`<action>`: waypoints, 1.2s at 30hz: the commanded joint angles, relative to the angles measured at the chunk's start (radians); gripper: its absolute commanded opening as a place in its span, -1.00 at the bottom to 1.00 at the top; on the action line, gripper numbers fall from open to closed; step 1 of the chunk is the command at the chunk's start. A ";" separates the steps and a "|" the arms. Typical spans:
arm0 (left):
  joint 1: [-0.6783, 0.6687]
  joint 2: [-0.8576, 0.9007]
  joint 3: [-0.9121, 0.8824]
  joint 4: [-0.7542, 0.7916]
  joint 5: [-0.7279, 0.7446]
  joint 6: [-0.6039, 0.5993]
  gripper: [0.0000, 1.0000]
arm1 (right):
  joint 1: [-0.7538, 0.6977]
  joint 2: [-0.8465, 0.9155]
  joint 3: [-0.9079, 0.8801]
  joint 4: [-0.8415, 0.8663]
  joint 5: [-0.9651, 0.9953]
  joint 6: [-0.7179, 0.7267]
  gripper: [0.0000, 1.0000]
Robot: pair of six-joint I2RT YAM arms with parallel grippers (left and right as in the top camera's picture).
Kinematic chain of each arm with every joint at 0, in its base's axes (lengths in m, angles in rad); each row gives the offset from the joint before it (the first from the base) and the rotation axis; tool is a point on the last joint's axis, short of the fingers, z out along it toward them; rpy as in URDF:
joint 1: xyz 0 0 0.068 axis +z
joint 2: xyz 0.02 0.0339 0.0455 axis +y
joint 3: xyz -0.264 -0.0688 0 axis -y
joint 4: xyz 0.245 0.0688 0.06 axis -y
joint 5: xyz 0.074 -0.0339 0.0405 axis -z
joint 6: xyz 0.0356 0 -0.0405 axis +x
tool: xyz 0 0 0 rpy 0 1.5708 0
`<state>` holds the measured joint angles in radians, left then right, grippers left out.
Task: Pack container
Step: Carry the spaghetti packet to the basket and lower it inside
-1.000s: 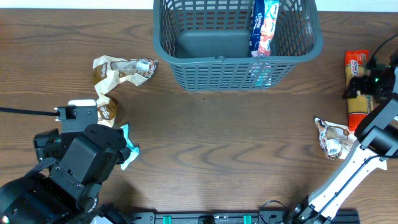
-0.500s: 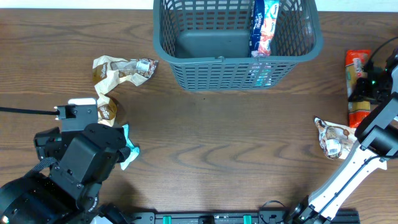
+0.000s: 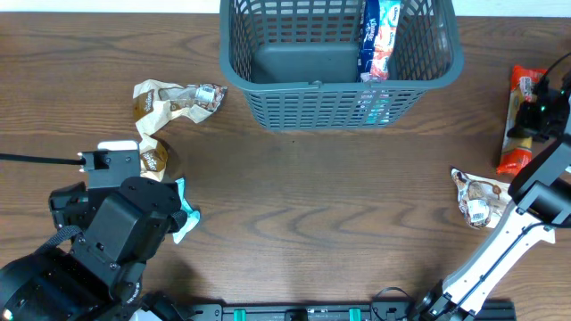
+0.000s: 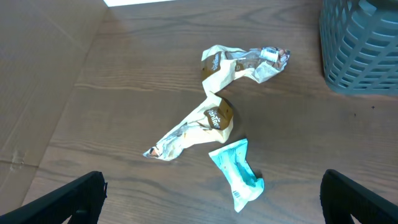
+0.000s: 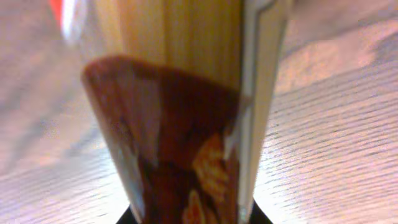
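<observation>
The container [image 3: 312,86], a dark grey lattice basket, stands at the table's far middle with a blue and red packet [image 3: 376,36] upright inside. At the far right edge my right gripper [image 3: 538,105] is shut on a red and yellow snack packet [image 3: 517,120], which hangs tilted. In the right wrist view that packet [image 5: 180,112] fills the frame between the jaws of the right gripper [image 5: 189,214]. My left gripper [image 4: 211,208] stands wide open at the near left, just short of a teal packet [image 4: 236,171] and holding nothing.
Two crumpled brown and cream wrappers [image 4: 242,62] [image 4: 193,127] lie left of the basket, beyond the teal packet [image 3: 185,214]. Another crumpled wrapper [image 3: 477,198] lies near the right arm. The table's left edge [image 4: 81,74] shows in the left wrist view.
My right gripper has shut on the red and yellow packet and raised it, so it now sits farther right and tilted. The left arm has not moved.
</observation>
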<state>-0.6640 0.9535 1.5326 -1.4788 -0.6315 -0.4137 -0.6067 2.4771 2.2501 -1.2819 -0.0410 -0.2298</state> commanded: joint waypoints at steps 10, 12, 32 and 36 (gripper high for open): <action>0.000 0.000 0.009 -0.001 -0.005 0.010 0.97 | 0.062 -0.296 0.520 -0.117 -0.164 0.148 -0.97; 0.000 0.000 0.009 -0.001 -0.005 0.010 0.97 | 0.080 -0.365 0.547 -0.115 -0.237 0.147 -0.97; 0.000 0.000 0.009 -0.001 -0.005 0.010 0.97 | 0.549 -0.614 0.511 -0.047 -0.086 0.409 -0.98; 0.000 0.000 0.009 -0.001 -0.005 0.010 0.97 | 0.638 -0.568 0.472 -0.042 -0.011 0.451 -0.97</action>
<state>-0.6640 0.9535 1.5322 -1.4776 -0.6315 -0.4133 -0.0219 1.9026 2.7243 -1.3499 -0.1360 0.1699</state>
